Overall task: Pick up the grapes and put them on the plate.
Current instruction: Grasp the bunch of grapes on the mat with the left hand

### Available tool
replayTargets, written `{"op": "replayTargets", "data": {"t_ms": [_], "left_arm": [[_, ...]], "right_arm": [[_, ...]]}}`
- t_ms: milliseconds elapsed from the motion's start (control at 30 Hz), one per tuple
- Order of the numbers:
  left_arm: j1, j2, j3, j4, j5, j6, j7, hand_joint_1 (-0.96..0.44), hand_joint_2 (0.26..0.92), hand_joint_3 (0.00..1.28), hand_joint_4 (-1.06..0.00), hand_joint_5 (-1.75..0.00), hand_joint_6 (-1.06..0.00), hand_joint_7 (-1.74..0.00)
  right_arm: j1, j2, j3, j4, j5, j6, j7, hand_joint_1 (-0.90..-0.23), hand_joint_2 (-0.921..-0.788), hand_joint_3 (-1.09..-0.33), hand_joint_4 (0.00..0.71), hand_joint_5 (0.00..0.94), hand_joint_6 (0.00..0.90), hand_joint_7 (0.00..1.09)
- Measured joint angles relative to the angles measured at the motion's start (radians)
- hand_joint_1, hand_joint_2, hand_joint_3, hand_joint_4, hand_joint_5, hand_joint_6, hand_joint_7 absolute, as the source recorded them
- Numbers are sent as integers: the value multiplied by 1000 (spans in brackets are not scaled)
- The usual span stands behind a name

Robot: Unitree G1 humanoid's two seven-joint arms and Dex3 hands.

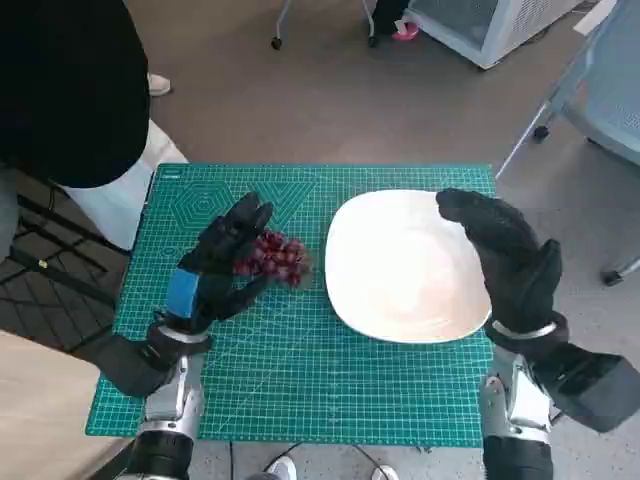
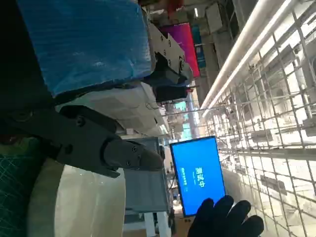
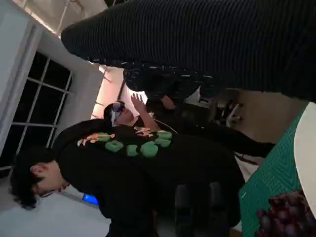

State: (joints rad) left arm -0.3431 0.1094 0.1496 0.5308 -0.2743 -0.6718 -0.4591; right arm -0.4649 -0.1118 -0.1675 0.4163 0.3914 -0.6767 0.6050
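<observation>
Grapes (image 1: 277,256) | on mat, clear of left hand (image 1: 215,265) fingers (image 1: 248,215)

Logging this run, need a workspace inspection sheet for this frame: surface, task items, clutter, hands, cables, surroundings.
Surface: green cutting mat on the small table.
Task items: grapes lie on the mat beside the white plate, not on it; plate bare.
Clutter: nothing seen.
Hands: left hand hovers near the grapes, fingers not around the bunch; right hand hovers over the plate's edge, fingers apart, holding nothing.
Cables: thin dark cables on the floor by the table's front edge.
Surroundings: person in black beside the table; chair legs and blue screen beyond.
</observation>
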Motion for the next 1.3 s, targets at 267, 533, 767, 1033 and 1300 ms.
{"op": "replayTargets", "data": {"t_ms": [267, 533, 767, 1033, 1300], "left_arm": [[0, 0, 0, 1, -1, 0, -2, -364, 921, 115, -393, 0, -462, -1], [0, 0, 0, 1, -4, 2, -8, -365, 921, 114, -393, 0, -462, -1], [0, 0, 0, 1, -8, 10, -18, -369, 921, 112, -394, 0, -463, -1], [1, -1, 1, 1, -13, 19, -23, -370, 921, 111, -394, 0, -463, -1], [1, -1, 2, 0, -13, 22, -25, -370, 921, 110, -395, -1, -464, -1]], "right_arm": [[0, 0, -1, 5, 0, -4, 0, -502, -921, -620, 216, 3, -1, 452], [0, 0, 0, 4, -1, -2, -2, -496, -921, -625, 216, 3, -1, 451], [0, 1, 3, -6, 0, 10, -4, -495, -921, -629, 212, 1, -1, 450], [0, 1, 5, -11, 1, 17, -4, -493, -921, -632, 208, 0, -1, 447], [0, 1, 4, -9, 4, 18, -4, -498, -921, -631, 207, 0, -1, 446]]}}
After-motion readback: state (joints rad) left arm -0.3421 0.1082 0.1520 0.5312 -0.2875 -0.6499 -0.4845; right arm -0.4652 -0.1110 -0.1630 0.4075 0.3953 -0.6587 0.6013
